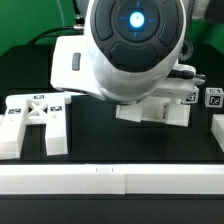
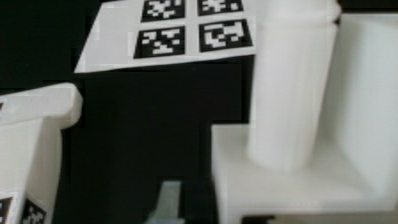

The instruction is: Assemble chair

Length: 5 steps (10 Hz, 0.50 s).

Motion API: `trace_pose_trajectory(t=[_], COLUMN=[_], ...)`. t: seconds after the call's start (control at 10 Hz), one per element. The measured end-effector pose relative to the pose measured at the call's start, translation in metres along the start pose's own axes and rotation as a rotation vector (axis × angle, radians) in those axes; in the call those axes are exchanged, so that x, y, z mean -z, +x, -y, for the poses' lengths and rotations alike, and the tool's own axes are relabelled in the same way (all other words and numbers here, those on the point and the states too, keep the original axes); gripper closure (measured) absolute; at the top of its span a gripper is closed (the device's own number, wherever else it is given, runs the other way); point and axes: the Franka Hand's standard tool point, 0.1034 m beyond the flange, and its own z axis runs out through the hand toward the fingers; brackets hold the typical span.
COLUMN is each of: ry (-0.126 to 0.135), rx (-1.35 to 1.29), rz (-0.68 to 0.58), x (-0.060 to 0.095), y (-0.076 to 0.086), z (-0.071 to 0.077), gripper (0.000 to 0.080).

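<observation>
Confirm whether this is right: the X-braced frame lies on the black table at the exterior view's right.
Wrong in one respect, the side. The X-braced frame lies on the black table at the exterior view's left, not its right. The exterior view shows this.

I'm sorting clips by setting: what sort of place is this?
Probably a robotics lab bench: a robot arm over a black table, a tagged white X-braced frame, a marker board with printed tags.

white x-braced frame (image 1: 35,122) flat, well apart from tagged block (image 1: 150,112)
</observation>
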Motion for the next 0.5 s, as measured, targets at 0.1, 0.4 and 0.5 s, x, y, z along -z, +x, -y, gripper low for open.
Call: trace_pose_trajectory(t=[0.1,0.4,0.5], ry=[0.001,0.002,0.003], rx=[-0.002,-0.005,-0.006], rz=[0.012,0.003,0.003], x=[-0.0063,-0.0095,-0.0095], y=[-0.0001,0.0068,0.007], z=[-0.0001,-0.0022,-0.0029], gripper=[0.0764,0.0764,0.0764])
